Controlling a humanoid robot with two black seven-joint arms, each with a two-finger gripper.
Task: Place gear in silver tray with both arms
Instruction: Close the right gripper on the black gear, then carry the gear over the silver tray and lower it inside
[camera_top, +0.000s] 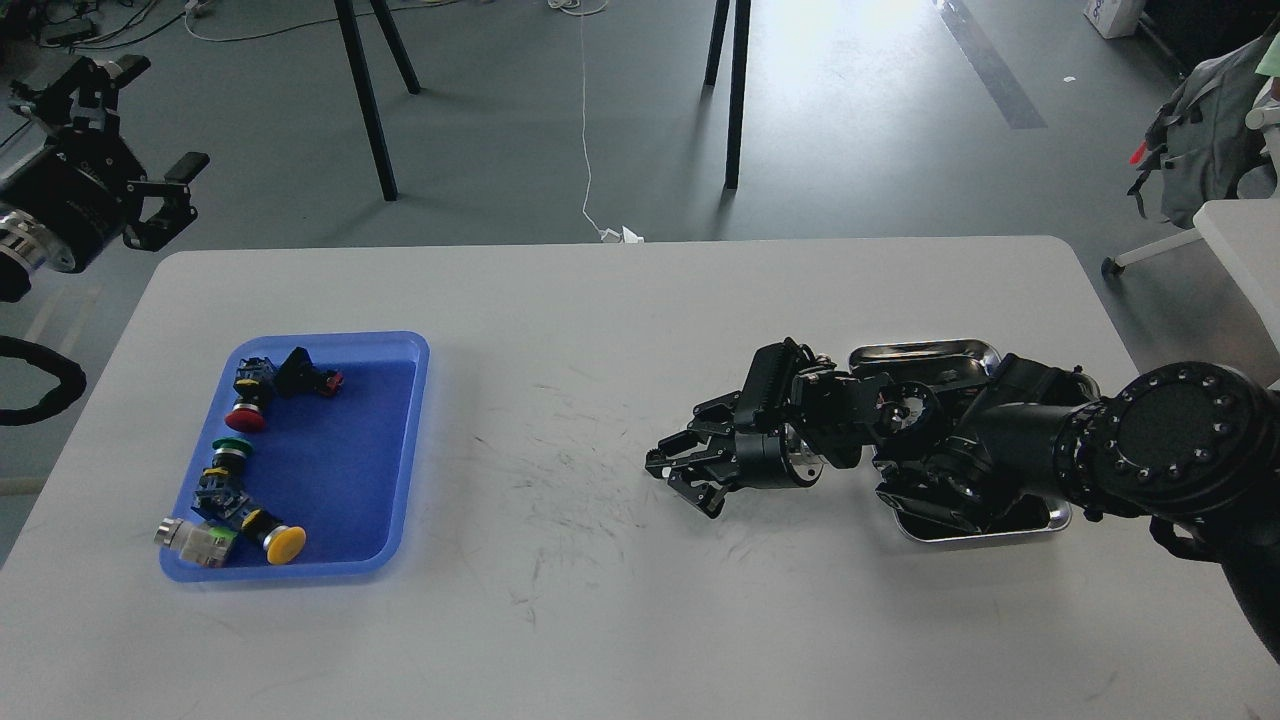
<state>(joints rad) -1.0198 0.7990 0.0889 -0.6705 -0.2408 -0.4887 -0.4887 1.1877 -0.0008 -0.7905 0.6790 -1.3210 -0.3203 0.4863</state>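
Note:
My right gripper (672, 472) hangs just above the white table, left of the silver tray (925, 350). Its fingers are drawn together where a small black gear lay; the gear is hidden between them and no longer shows on the table. The right arm lies across the tray and covers most of its dark inside. My left gripper (150, 120) is open and empty, raised beyond the table's far left corner.
A blue plastic tray (330, 340) at the left holds several push-button switches with red, green and yellow caps. Black stand legs (365, 100) rise from the floor behind the table. A second table edge (1240, 230) shows at the far right.

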